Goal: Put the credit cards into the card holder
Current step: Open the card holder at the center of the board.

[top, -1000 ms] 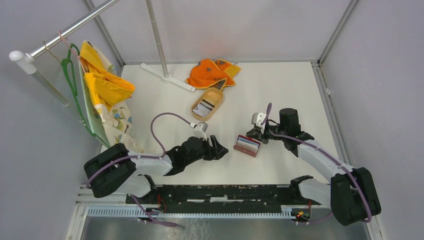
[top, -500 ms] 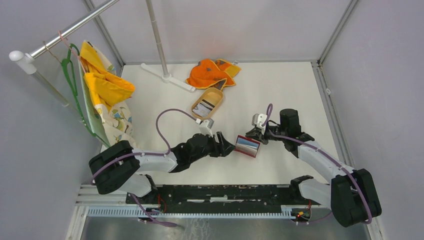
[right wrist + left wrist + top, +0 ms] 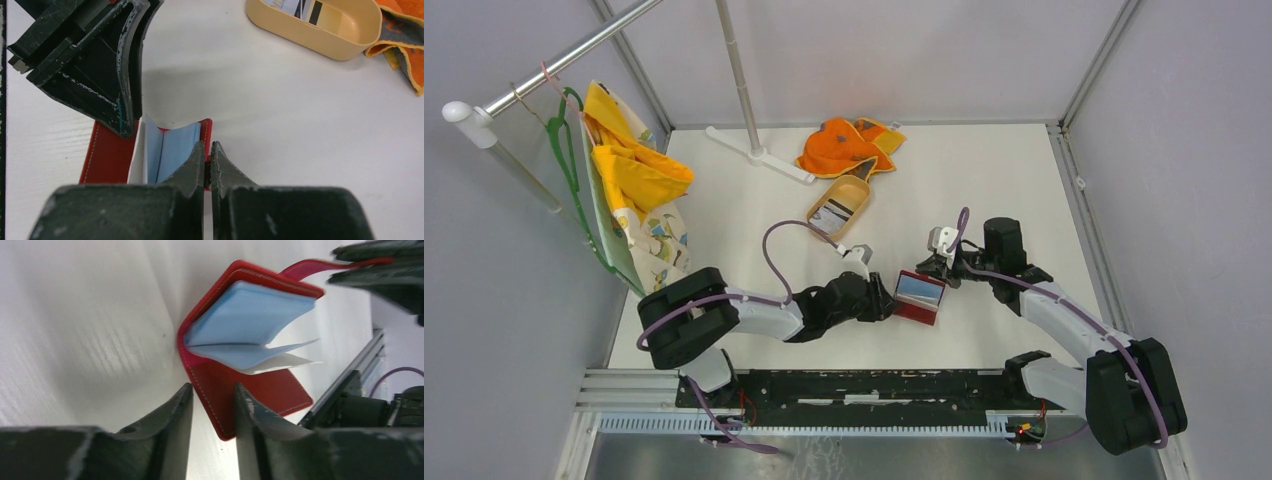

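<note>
The card holder (image 3: 919, 292) is held up open between the arms, its pale blue inside facing up. Its long axis runs left to right, with the right end slightly nearer. The right gripper (image 3: 207, 155) is pinched closed on its snap tab (image 3: 310, 267). The left gripper (image 3: 212, 397) stands partly apart, straddling a corner of the cover.

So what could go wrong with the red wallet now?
The red folding card holder is held open by its tab in the shut right gripper; a slip could flop it closed. The left gripper, jaws open, straddles its lower flap, so closing might crease or drag it.
</note>
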`<state>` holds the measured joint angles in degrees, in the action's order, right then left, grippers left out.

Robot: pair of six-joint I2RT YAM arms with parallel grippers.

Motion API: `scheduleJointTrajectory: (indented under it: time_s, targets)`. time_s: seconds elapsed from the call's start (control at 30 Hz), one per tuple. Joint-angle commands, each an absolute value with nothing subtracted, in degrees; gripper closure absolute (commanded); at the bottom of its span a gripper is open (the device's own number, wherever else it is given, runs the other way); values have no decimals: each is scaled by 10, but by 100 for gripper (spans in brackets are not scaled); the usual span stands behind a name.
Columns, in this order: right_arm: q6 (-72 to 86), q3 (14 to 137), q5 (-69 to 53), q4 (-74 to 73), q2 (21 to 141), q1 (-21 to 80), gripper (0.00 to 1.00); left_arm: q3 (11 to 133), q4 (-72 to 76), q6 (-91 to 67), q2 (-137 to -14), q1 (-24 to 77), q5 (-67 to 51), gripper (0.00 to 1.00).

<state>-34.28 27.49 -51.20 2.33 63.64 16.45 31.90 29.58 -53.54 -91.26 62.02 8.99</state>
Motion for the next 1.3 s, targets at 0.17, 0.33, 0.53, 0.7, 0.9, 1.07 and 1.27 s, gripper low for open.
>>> scheduleJointTrajectory:
  time_s: [0.17,0.33,0.53,0.7,0.9,1.07,1.27]
  targets:
    - [-333,277,-381,53,630,161,100,341,232,-486,-949,623,153,98]
    - [-346,294,-303,28,673,161,100,362,193,-423,-952,623,187,98]
    - [-356,312,-317,1,700,161,93,395,157,-376,-949,620,208,98]
    - [-358,311,-356,1,689,162,92,380,147,-383,-880,620,222,87]
    - [-363,318,-449,-30,685,161,96,334,231,-460,-808,621,153,51]
    - [-346,306,-532,-14,662,161,100,297,317,-560,-814,621,126,31]
    - [-339,299,-550,-4,648,161,100,287,378,-594,-850,621,115,24]
